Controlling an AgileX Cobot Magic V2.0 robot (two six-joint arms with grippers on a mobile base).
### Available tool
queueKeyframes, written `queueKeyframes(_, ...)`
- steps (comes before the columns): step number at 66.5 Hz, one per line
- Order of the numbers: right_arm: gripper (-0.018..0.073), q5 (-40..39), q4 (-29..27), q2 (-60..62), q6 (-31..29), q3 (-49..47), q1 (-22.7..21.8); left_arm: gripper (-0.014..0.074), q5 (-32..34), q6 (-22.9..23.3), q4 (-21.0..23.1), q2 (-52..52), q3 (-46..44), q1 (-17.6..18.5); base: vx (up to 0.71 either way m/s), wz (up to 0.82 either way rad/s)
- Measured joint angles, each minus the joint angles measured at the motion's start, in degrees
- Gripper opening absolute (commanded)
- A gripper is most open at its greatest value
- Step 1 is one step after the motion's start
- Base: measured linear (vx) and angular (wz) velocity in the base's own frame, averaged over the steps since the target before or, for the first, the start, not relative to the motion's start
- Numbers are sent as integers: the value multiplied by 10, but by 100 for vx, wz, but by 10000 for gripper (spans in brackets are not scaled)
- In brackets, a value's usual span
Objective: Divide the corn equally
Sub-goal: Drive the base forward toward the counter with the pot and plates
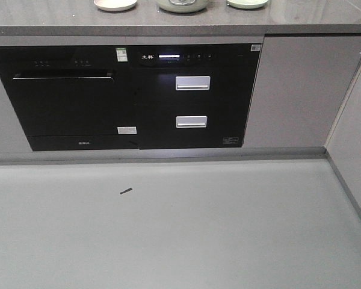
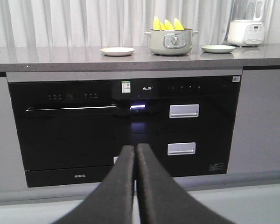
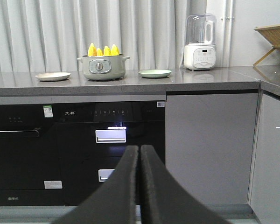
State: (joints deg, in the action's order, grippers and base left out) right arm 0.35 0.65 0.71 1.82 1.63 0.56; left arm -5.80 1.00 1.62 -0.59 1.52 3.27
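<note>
The corn is standing on end, points up, in the green pot on the counter, with a bare cream plate lying to one side and a bare green plate to the other. The left gripper and the right gripper are held out level, a little above the counter's height, each pressed together on nothing. The pot is sitting ahead, at about the grippers' height, rightward of the left one and leftward of the right, so neither arm is looking clearly nearer.
</note>
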Motion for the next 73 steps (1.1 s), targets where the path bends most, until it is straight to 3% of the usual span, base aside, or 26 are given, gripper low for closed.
queueKeyframes(73,-6,-3,0,0,0,0,0,-6,0,0,0,0,0,0,20,-3)
